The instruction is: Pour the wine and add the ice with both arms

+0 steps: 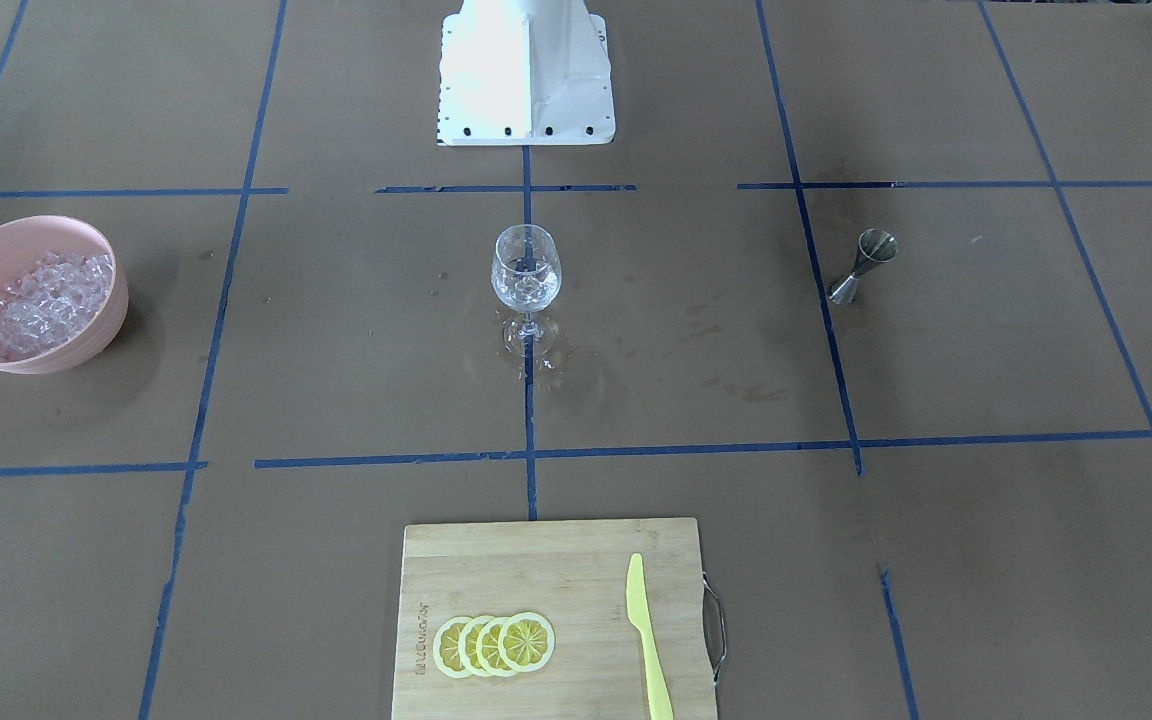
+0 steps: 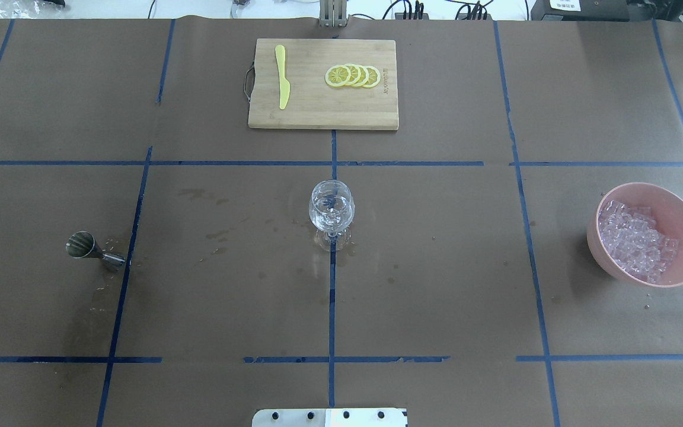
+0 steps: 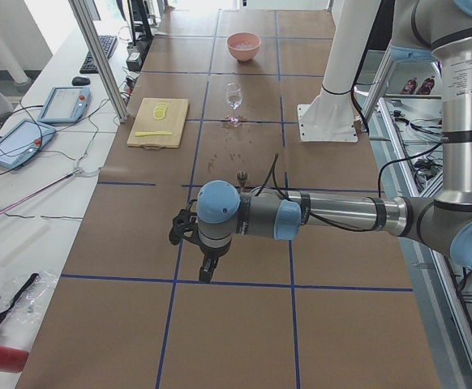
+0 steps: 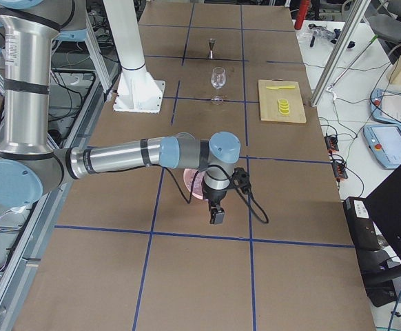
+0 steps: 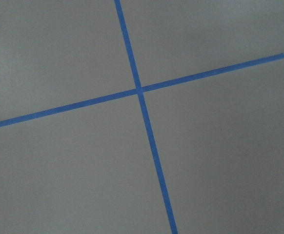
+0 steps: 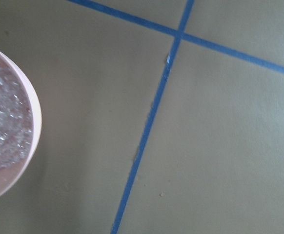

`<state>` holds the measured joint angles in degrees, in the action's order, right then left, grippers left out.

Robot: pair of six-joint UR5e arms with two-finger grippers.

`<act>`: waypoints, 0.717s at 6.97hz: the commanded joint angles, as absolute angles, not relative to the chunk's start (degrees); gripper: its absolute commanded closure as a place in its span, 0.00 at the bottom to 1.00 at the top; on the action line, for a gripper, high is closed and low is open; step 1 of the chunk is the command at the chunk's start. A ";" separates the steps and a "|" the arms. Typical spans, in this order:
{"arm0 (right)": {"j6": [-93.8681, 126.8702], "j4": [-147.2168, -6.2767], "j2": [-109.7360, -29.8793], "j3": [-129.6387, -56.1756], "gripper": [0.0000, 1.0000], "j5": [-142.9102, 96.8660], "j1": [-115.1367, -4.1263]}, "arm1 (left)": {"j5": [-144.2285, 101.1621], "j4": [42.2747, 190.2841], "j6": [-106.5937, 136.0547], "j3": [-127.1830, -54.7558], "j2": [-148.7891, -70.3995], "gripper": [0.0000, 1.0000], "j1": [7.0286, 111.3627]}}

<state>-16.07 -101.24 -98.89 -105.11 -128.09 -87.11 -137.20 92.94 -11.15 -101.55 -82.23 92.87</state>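
The ice is a heap of clear cubes in a pink bowl on the robot's right side; it also shows in the front view and at the left edge of the right wrist view. A clear stemmed wine glass stands upright at the table's middle. My left gripper hangs over bare paper beyond the jigger, and I cannot tell if it is open. My right gripper hangs just beyond the bowl, and I cannot tell its state either. No bottle shows.
A steel jigger stands on the robot's left side. A wooden cutting board at the far edge carries lemon slices and a yellow knife. Wet marks lie around the glass. The white pedestal base is near the robot.
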 commanded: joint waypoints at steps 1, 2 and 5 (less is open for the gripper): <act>-15.30 -91.71 -102.47 -99.77 0.00 -129.37 -88.50 | -137.20 92.81 -11.16 -101.60 -82.18 0.00 92.99; -14.68 -91.67 -102.31 -99.84 0.00 -129.72 -88.68 | -137.20 92.90 -11.16 -101.60 -82.18 0.00 92.99; -8.88 -91.49 -102.13 -100.98 0.00 -130.60 -88.68 | -137.20 93.08 -11.16 -101.60 -81.13 0.00 93.07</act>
